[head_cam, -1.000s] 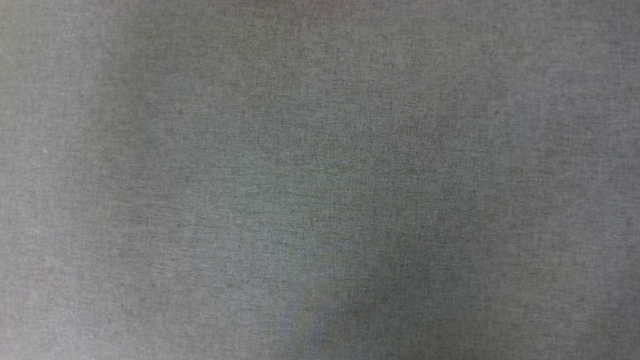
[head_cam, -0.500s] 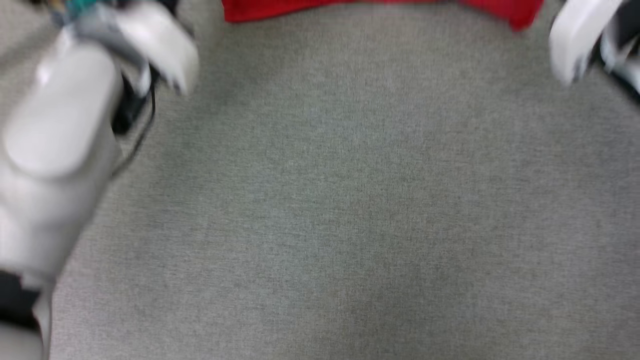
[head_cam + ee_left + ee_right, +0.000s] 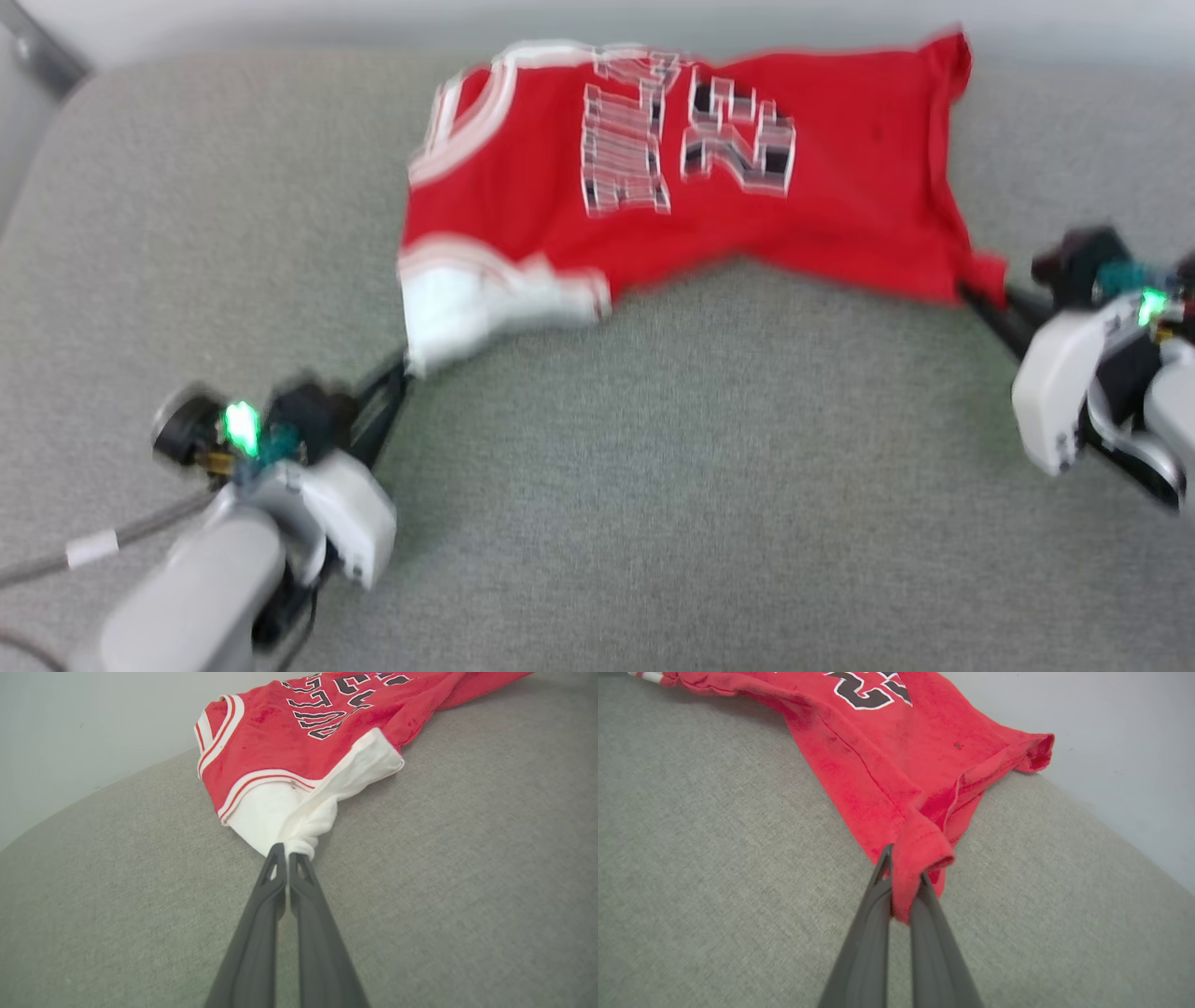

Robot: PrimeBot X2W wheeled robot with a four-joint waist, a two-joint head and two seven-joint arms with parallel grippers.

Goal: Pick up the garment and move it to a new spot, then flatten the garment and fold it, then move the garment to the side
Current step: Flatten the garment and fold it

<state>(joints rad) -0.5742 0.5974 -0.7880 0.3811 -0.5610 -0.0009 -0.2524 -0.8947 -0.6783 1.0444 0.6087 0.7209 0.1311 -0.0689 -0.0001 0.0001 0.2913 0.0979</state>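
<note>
Crosswise ahead of me lies the garment (image 3: 709, 215), long axis spanning arm to arm: my left gripper (image 3: 286, 852) clamps its white sleeve (image 3: 299, 812), my right gripper (image 3: 903, 870) its red hem corner (image 3: 920, 851).

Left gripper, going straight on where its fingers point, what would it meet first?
The left gripper is shut on the white sleeve of the red jersey-style shirt, so that sleeve comes first, then likely its red body.
</note>
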